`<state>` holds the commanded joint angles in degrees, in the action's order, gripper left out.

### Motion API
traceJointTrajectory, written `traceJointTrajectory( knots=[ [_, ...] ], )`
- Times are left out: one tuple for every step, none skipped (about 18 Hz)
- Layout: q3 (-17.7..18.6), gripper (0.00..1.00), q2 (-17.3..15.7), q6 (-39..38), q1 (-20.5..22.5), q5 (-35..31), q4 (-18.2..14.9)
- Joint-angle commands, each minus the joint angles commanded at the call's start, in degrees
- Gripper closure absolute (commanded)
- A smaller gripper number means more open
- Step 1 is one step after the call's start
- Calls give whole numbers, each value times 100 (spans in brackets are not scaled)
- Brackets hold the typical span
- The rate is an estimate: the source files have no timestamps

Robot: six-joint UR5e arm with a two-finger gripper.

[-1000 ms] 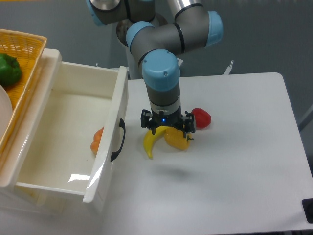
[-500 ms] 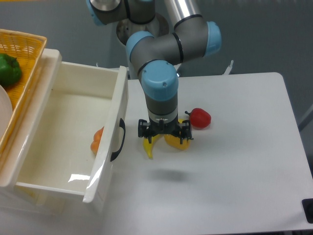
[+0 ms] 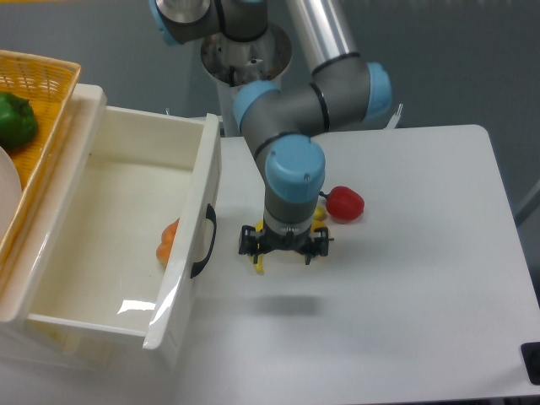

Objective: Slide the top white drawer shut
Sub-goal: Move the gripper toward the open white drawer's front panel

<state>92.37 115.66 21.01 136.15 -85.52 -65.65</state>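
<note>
White table (image 3: pixel 405 321): top white drawer (image 3: pixel 196 236) fully extended, gripper (image 3: pixel 283 246) beside its front. Jaws seemingly apart, empty. Risk: glancing push, skewing and jamming drawer.

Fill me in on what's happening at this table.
A single robot arm holds its gripper low over the table, just right of the top white drawer, which stands pulled wide out. The gripper touches nothing; whether its fingers are open is unclear. It hangs over yellow items, with a red pepper beside them. The black handle is untouched.
</note>
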Motion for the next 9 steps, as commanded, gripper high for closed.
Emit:
traceJointTrajectory(
  knots=[
    [18, 0, -8, 0, 0, 17, -70],
    [9, 0, -17, 9, 34, 79, -123],
    [9, 0, -26, 9, 61, 236, -132],
    [9, 0, -44, 17, 87, 394, -141],
    [0, 0, -61, 35, 114, 474, -141],
    [-26, 0, -79, 44, 123, 527, -132],
    [-61, 0, -79, 44, 123, 649, -132],
    [-70, 0, -96, 44, 140, 816, -132],
    [-79, 0, -131, 44, 184, 939, -132]
  ],
)
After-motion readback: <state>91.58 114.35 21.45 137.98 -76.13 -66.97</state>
